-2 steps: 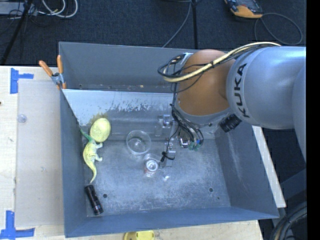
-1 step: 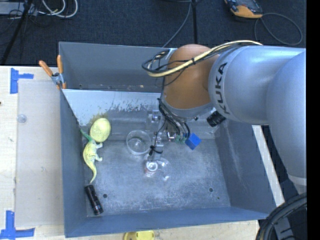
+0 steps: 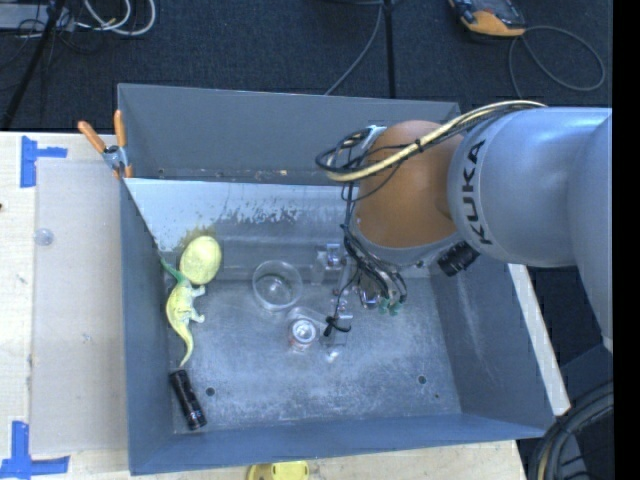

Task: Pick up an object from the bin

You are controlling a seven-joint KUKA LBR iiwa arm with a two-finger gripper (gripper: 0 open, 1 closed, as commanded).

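Pincer [image 3: 336, 326] beside a small clear round cup [image 3: 303, 332].

The big grey arm [image 3: 545, 188] comes in from the right and reaches down into the grey bin [image 3: 250, 138]. Its gripper [image 3: 338, 320] is low in the middle of the bin, just beside a small clear cup [image 3: 303, 333]. A bigger clear cup [image 3: 275, 284] sits near it. On the left lie a yellow-green ball [image 3: 200, 258], a toy lizard [image 3: 181, 313] touching the ball, and a black tube [image 3: 187, 400].
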